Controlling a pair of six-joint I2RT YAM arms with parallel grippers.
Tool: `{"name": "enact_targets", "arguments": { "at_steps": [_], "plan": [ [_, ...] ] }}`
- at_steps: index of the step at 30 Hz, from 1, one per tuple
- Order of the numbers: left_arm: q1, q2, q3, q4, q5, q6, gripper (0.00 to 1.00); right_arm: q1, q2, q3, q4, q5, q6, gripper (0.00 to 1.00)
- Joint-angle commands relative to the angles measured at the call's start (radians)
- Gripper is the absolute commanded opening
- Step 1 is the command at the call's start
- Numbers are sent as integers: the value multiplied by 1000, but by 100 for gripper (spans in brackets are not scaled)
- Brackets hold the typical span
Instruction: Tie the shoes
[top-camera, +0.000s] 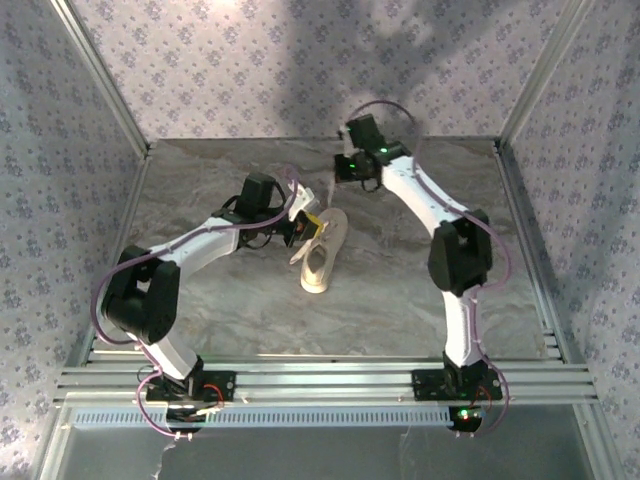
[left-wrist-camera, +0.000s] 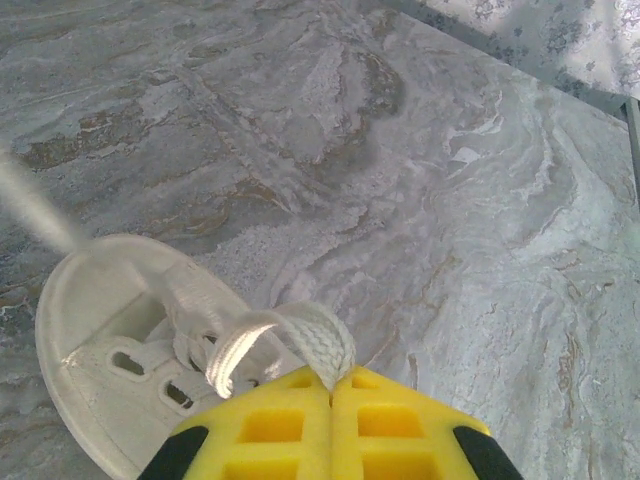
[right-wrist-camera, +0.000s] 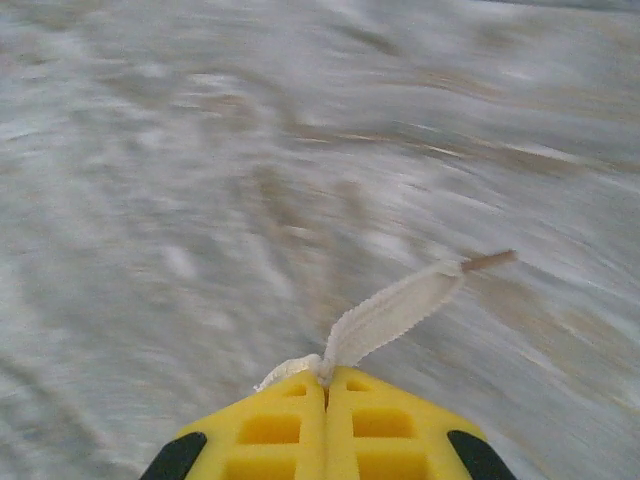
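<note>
The shoe (top-camera: 322, 256), a small cream-white low-top sneaker, lies in the middle of the marbled table with its toe toward the far edge. In the left wrist view the shoe (left-wrist-camera: 105, 345) sits at lower left, eyelets showing. My left gripper (top-camera: 308, 226) hovers at the shoe's lace end. Its yellow fingers (left-wrist-camera: 280, 425) are pressed together on a folded loop of white lace (left-wrist-camera: 305, 335). My right gripper (top-camera: 352, 170) is farther back, apart from the shoe. That gripper (right-wrist-camera: 325, 378) is shut on the other lace end (right-wrist-camera: 395, 310), whose brown tip (right-wrist-camera: 490, 261) sticks out to the right.
A blurred lace strand (left-wrist-camera: 35, 212) runs off to the upper left in the left wrist view. Patterned walls (top-camera: 300, 60) and metal frame rails (top-camera: 320, 380) enclose the table (top-camera: 230, 320). The table surface in the right wrist view is smeared by motion.
</note>
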Motion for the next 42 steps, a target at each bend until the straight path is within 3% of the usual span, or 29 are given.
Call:
{"name": "enact_targets", "arguments": {
  "at_steps": [1, 4, 6, 8, 11, 15, 19, 24, 28, 42],
  "plan": [
    [-4, -63, -28, 63, 30, 6, 0, 103, 82, 87, -38, -240, -67, 1],
    [-5, -77, -51, 72, 13, 2, 0, 128, 64, 54, -13, -315, -64, 15],
    [-5, -77, -54, 67, 10, 2, 0, 119, 21, 5, 34, -331, -63, 36],
    [-4, -72, -51, 65, 8, -3, 0, 91, -37, -63, 73, -331, -48, 50],
    [1, -62, -47, 78, 11, -18, 0, 22, -133, -175, 157, -370, 1, 57],
    [8, -51, -29, 77, 19, -35, 0, -76, -257, -323, 269, -434, 34, 60],
    [23, -36, -3, 72, 41, -66, 0, -128, -393, -543, 417, -463, -40, 61],
    [44, -4, 41, 50, 66, -113, 0, -98, -561, -910, 689, -442, -196, 65],
    [56, 26, 95, 8, 93, -151, 0, -13, -599, -1064, 806, -393, -341, 67],
    [54, 79, 224, -161, 123, -197, 0, 95, -475, -1035, 927, -270, -343, 68]
  ]
}}
